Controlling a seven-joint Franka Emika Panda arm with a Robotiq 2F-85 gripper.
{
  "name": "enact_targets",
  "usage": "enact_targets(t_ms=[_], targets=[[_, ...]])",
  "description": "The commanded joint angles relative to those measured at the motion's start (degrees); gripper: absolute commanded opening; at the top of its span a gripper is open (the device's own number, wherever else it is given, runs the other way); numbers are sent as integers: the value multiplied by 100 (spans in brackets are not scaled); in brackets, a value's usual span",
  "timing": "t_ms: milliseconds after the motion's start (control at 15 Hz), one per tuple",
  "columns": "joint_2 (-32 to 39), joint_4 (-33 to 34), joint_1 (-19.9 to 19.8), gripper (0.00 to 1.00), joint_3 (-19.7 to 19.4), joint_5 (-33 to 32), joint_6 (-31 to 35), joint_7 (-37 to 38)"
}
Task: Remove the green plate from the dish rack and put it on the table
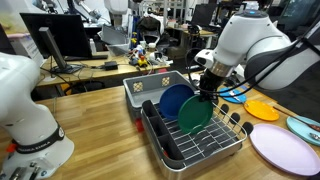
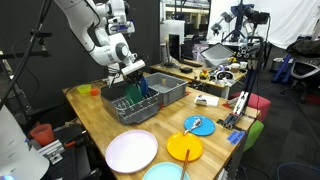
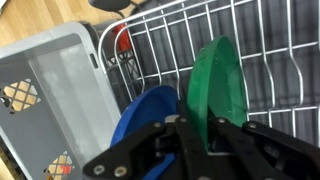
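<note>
The green plate (image 1: pixel 194 115) stands on edge in the dish rack (image 1: pixel 215 148), next to the dark blue plate (image 1: pixel 175 99). In the wrist view the green plate (image 3: pixel 215 80) runs up from between my fingers, with the blue plate (image 3: pixel 150 112) just left of it. My gripper (image 3: pixel 198 130) is closed on the green plate's rim; in an exterior view it (image 1: pixel 207 92) sits at the plate's top edge. The rack and gripper also show in an exterior view (image 2: pixel 128 105), (image 2: pixel 137 78). The wooden table (image 1: pixel 100 120) surrounds the rack.
A grey plastic bin (image 1: pixel 150 85) stands behind the rack. Pink (image 1: pixel 283 148), orange (image 1: pixel 262 108) and teal (image 1: pixel 303 127) plates lie on the table beside the rack. Another robot's white base (image 1: pixel 30 120) stands on the table near the rack. Red cups (image 2: pixel 42 133) sit at the table's edge.
</note>
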Motion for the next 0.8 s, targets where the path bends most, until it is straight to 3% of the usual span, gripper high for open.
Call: enact_targets(t_ms=[0,733], targets=[[-106,-138,-11,4,-44,-174,92,21],[-264,-246,9,4,-84,-276,221,128]])
